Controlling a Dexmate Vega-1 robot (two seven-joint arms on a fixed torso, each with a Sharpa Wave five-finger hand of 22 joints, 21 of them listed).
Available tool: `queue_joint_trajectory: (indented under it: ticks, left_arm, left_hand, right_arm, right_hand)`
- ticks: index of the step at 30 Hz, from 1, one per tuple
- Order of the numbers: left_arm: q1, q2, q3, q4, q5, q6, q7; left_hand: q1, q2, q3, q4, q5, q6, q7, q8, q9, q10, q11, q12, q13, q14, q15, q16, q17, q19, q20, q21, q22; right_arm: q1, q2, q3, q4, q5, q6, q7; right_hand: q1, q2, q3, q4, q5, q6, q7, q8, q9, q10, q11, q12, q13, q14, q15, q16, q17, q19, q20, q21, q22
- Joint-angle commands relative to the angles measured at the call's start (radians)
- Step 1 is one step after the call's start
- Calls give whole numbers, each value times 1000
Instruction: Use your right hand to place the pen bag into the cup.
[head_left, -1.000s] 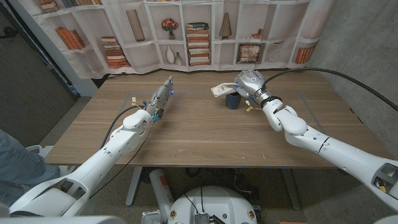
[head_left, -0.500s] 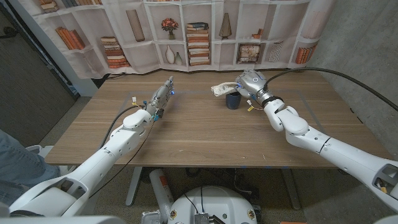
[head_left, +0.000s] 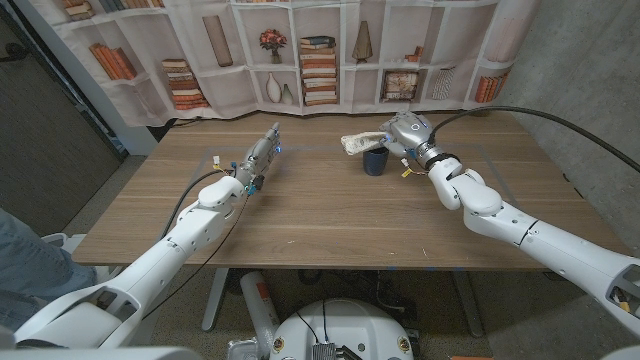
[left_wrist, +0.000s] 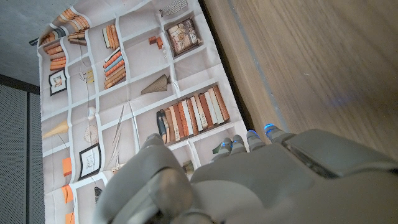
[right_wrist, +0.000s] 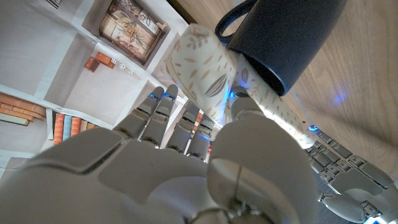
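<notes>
At the left of the head view, the left hand (head_left: 259, 160) is stretched out above the wooden table (head_left: 300, 215), fingers straight and close together, holding nothing. Right of the frame's centre, in its upper part, stands the dark blue cup (head_left: 375, 162). The pen bag (head_left: 358, 143), cream with a leaf pattern, hangs just above the cup's rim and juts out to the cup's left. The right hand (head_left: 402, 135), directly right of the cup, is opening to let go of the bag. In the right wrist view the fingers (right_wrist: 163, 112) are stretched out beside the pen bag (right_wrist: 205, 74), one end of which is at the mouth of the cup (right_wrist: 283, 34). A printed bookshelf curtain (head_left: 300, 50) spans the top of the frame
</notes>
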Motion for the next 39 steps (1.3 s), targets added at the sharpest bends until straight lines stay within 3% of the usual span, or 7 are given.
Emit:
queue_joint_trajectory:
  ticks: [1, 12, 30, 39]
  left_arm:
    - [0, -4, 3, 10, -2, -3, -5]
    - [-16, -13, 7, 38, -5, -11, -22]
    - [-71, -37, 24, 111, -2, -20, -66]
    - [-79, -39, 28, 112, 3, -24, -69]
  left_hand:
    - [13, 1, -1, 0, -1, 2, 0, 4, 2, -10, 0, 4, 5, -81, 0, 7, 4, -141, 6, 4, 2]
    - [15, 2, -2, 0, -1, 2, 0, 4, 2, -9, 1, 5, 5, -81, 0, 7, 4, -141, 7, 4, 2]
    - [19, 6, -2, -1, -1, 4, 0, 5, 2, -9, 0, 5, 5, -80, -1, 7, 4, -142, 7, 4, 2]
    - [22, 9, -1, -2, -1, 4, 1, 5, 2, -10, 1, 4, 5, -81, 0, 7, 4, -142, 7, 4, 2]
  right_arm:
    - [-6, -20, 21, -18, 49, 32, 31]
    - [-11, -32, 35, -47, 62, 30, 54]
    - [-68, -82, 72, -160, 70, -4, 56]
    - [-93, -88, 105, -185, 131, 16, 30]
  right_hand:
    - [-27, -15, -13, 2, 7, -93, 5, -47, -6, -26, 9, 1, 2, -20, -69, 0, 2, -9, 11, -2, 3]
    - [-65, -39, -31, 9, 12, -166, 25, -69, -12, -73, 24, -5, 3, -60, -47, -4, 3, -22, 34, -4, 3]
    - [-81, -46, -36, 12, 18, -148, 28, -57, -14, -87, 26, -4, 4, -70, -44, -2, 3, -27, 46, -4, 2]
    - [-96, -42, -39, 21, 19, -138, 32, -52, -14, -96, 36, -4, 4, -77, -40, 0, 5, -26, 49, -3, 3]
